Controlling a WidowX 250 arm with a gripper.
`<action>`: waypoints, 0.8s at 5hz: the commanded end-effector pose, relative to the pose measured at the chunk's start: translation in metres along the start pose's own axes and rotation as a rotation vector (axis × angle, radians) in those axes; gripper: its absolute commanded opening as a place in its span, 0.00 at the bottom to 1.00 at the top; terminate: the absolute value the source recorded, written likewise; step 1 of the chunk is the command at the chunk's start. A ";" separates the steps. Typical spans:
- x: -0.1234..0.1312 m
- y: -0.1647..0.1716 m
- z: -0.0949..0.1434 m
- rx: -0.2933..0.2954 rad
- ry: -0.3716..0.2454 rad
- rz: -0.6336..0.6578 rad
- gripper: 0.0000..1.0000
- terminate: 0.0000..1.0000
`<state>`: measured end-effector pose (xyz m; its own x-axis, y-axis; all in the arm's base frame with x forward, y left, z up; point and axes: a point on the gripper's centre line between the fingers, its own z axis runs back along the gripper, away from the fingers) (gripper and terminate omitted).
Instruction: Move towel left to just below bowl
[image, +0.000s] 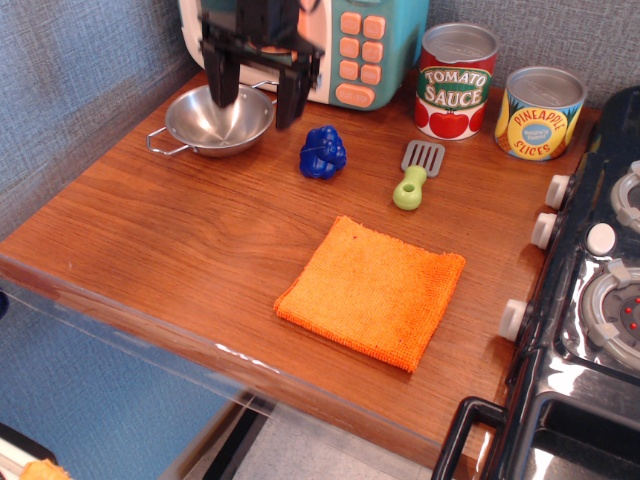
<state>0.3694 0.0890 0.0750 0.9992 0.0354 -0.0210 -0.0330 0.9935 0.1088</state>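
Note:
The orange towel (372, 290) lies flat on the wooden counter, right of centre near the front. The shiny steel bowl (215, 122) with wire handles sits at the back left. My gripper (256, 102) hangs open and empty above the bowl's right rim, its two black fingers (290, 100) spread wide, far from the towel.
A blue toy (324, 152) sits right of the bowl. A green-handled spatula (415, 175) lies behind the towel. Tomato sauce can (456, 80) and pineapple can (540, 112) stand at the back. A toy microwave (365, 50) is behind the gripper. A stove (600, 300) borders the right.

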 end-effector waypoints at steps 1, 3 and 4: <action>-0.017 -0.044 0.021 -0.016 -0.065 -0.077 1.00 0.00; -0.061 -0.099 0.030 -0.057 -0.110 -0.111 1.00 0.00; -0.077 -0.120 0.018 -0.118 -0.123 -0.124 1.00 0.00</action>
<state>0.2922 -0.0350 0.0618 0.9956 -0.0867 0.0366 0.0870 0.9962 -0.0086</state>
